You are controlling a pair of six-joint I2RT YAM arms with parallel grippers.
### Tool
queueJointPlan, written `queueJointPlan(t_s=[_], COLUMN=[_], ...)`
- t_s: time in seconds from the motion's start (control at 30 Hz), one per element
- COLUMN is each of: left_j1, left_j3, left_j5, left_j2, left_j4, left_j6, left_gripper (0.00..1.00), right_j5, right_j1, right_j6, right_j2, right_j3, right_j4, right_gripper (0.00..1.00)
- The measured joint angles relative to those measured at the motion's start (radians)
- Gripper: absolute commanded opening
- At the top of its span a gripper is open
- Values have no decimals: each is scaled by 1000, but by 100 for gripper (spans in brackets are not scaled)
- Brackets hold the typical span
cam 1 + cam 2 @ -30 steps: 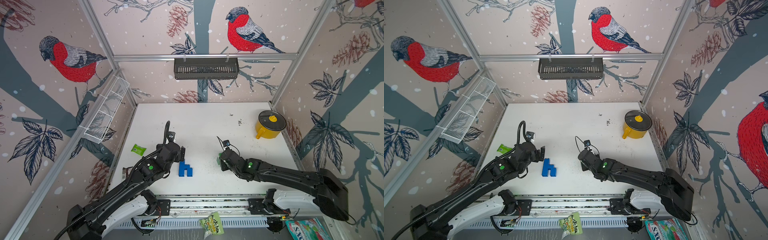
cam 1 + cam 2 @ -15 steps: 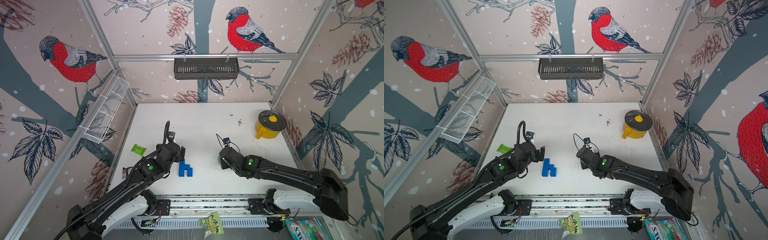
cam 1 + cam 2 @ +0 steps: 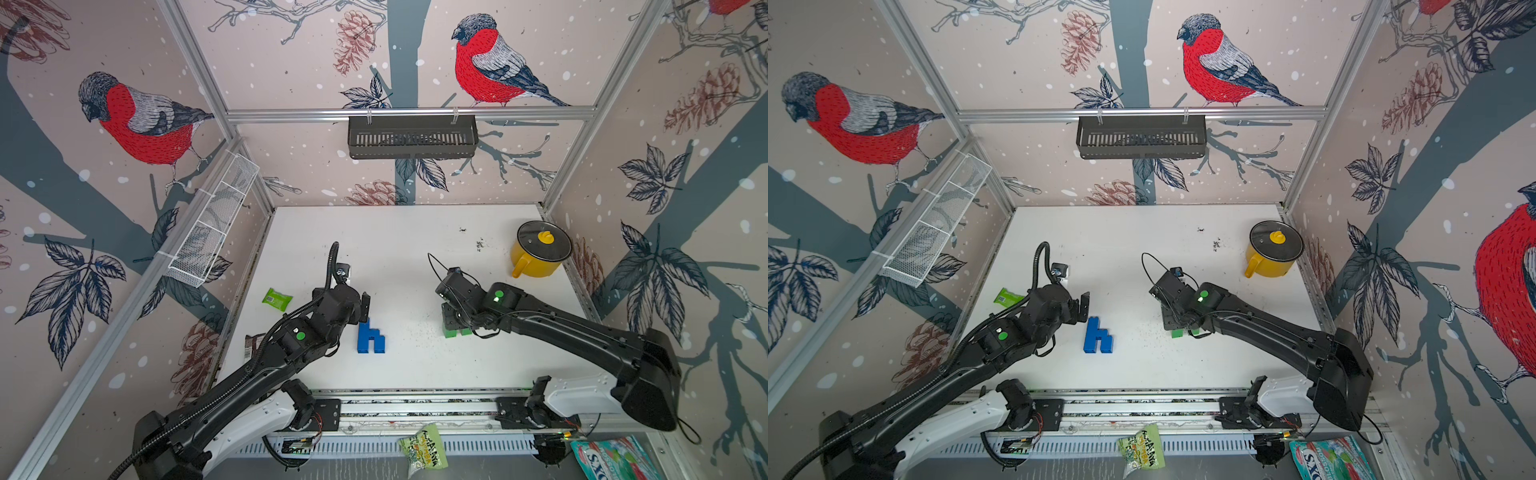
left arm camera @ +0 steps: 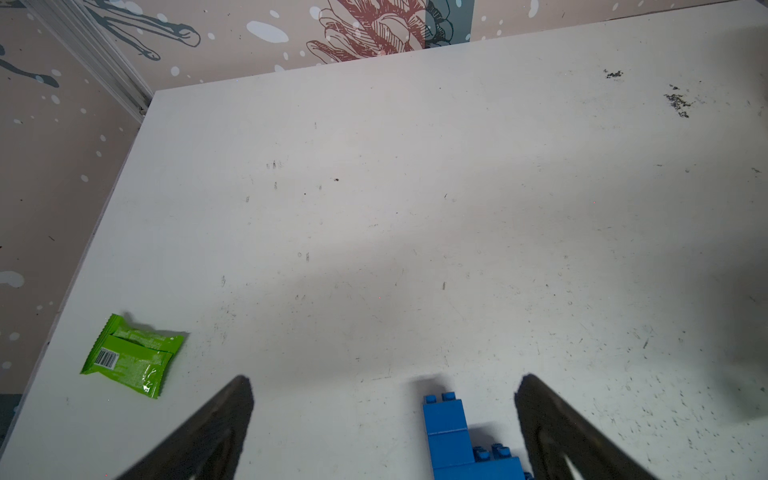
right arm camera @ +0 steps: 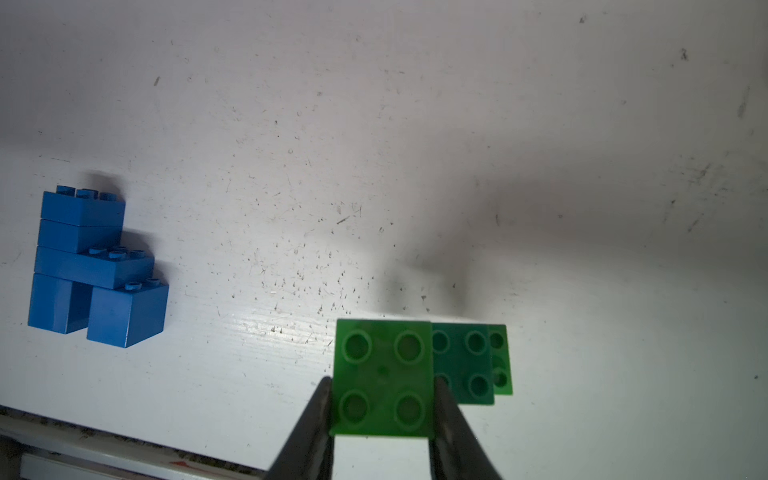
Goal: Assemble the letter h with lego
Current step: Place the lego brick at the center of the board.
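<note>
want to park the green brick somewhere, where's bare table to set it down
Widest bare patch: the far table, bordered by the back wall, pot and packet. A narrower strip lies between the blue h and green bricks. It is crowded close around both.

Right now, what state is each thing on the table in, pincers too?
left pincer: open, empty.
right pincer: shut on the green brick.
other green bricks: joined to it, lifted with it.
blue h: assembled, lying flat, free.
yellow pot: upright, lid on.
green packet: lying flat.
</note>
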Motion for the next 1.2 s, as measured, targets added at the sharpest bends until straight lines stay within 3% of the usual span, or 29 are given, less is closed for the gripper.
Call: queueJointPlan(t_s=[0.53, 0.8, 0.87, 1.03, 1.2], left_j1=[0, 0, 0, 0, 0], left_j3=[0, 0, 0, 0, 0], left_j5=[5, 21, 23, 24, 27], left_j2=[-21, -28, -30, -32, -29], left_j4=[0, 1, 1, 1, 2], left_j6=[0, 0, 0, 0, 0], left_gripper=[98, 98, 99, 98, 98], right_j5=[-266, -337, -344, -356, -364], right_j1=[-201, -229, -237, -244, -245], right_j6=[-228, -290, -309, -311, -314], right_j2=[338, 449, 464, 478, 479], right_j3=[223, 261, 265, 266, 267], right_j4=[-241, -292, -293, -311, -310], right_gripper=[1, 2, 11, 46, 60])
